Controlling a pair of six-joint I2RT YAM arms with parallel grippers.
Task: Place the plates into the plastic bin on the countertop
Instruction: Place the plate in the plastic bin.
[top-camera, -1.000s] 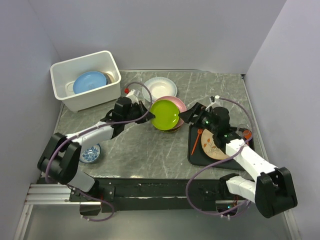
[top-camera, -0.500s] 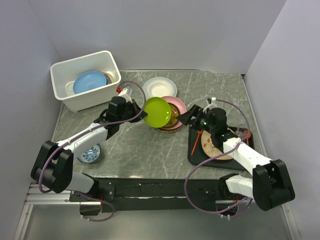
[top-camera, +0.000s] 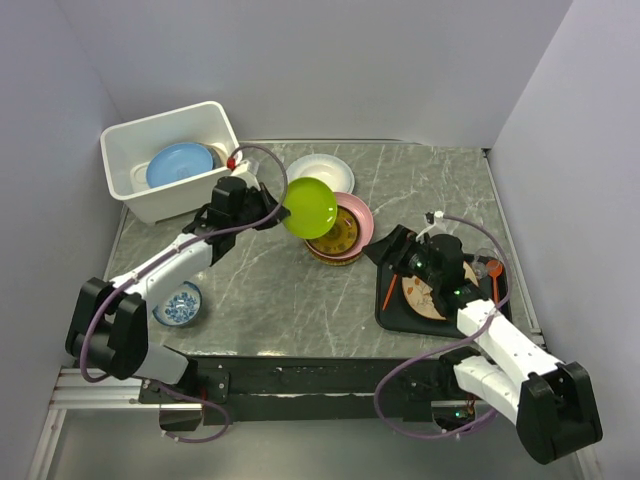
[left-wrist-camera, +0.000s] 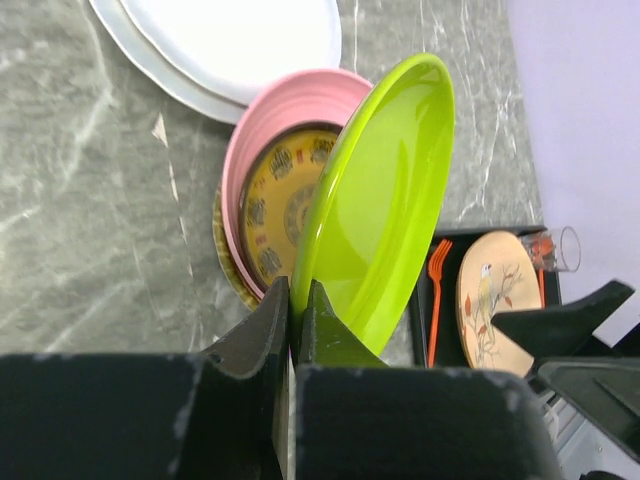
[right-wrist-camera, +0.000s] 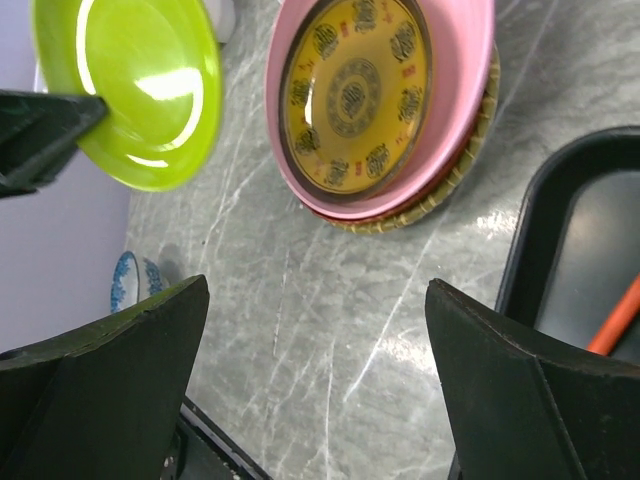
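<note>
Green plate (top-camera: 309, 207) has risen off the stack (top-camera: 345, 238) toward the plastic bin (top-camera: 190, 196), rim pinched by the left end effector (left-wrist-camera: 296, 298); right end effector (right-wrist-camera: 315, 300) stands open, empty.

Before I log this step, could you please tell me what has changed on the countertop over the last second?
The left end effector, shut on the green plate, lifted it off the stack and carried it, tilted, toward the plastic bin. The right end effector, open and empty, drew back toward the black tray. The blue plate in the bin, the white plate and the stack stayed put.
</note>
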